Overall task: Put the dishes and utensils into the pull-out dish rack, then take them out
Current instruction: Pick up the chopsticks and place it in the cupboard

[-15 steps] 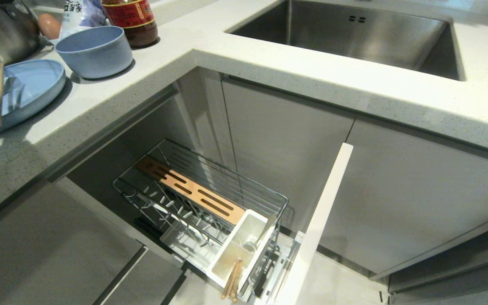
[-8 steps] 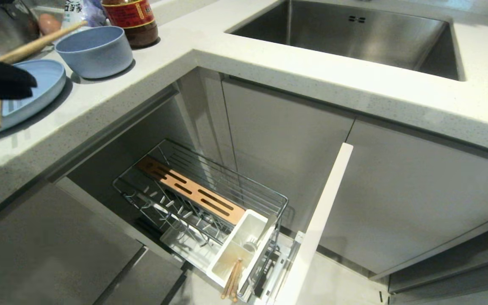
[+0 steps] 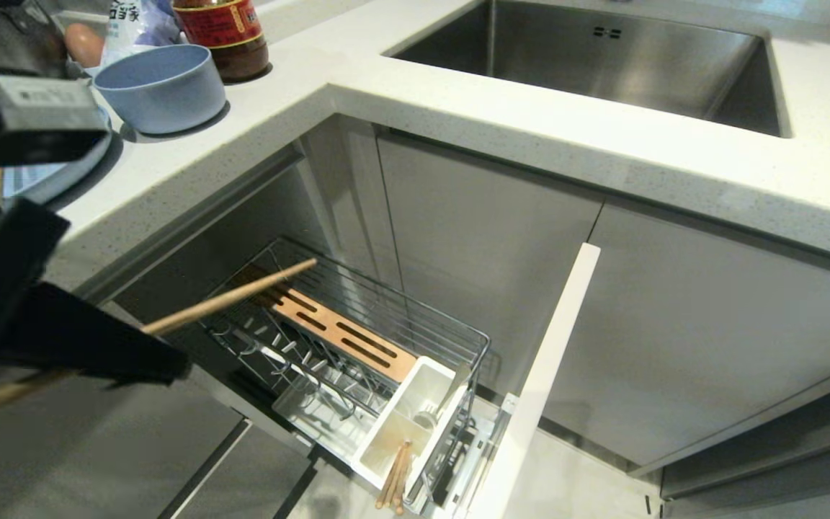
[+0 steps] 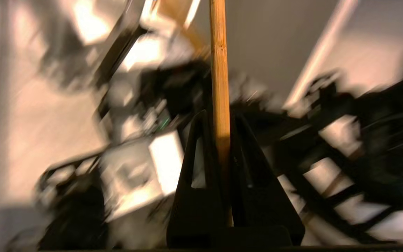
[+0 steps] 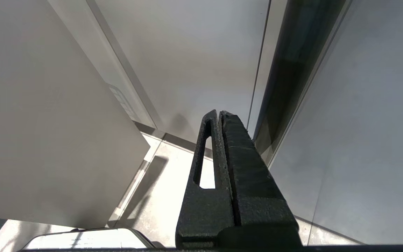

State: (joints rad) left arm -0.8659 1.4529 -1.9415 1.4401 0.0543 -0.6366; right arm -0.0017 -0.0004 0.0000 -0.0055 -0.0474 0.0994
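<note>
The left hand (image 3: 170, 364), clamped on a chopstick (image 3: 231, 295), hangs off the surface (image 3: 300, 94) edge; ahead of it and lower, the pull-out dish rack (image 3: 357, 346) stands open from above. Past the chopstick's tip the wood strip (image 3: 328, 328) and plate prongs (image 3: 292, 360) fill the rack's middle, while the utensil cup (image 3: 404, 422) at its far end already holds chopsticks (image 3: 395, 476) and a spoon (image 3: 444, 400). Beyond that, the cabinet front (image 3: 541, 382) stands as a wall, and behind the hand the bowl (image 3: 161, 86) and plate (image 3: 83, 155) crowd the surface.
</note>
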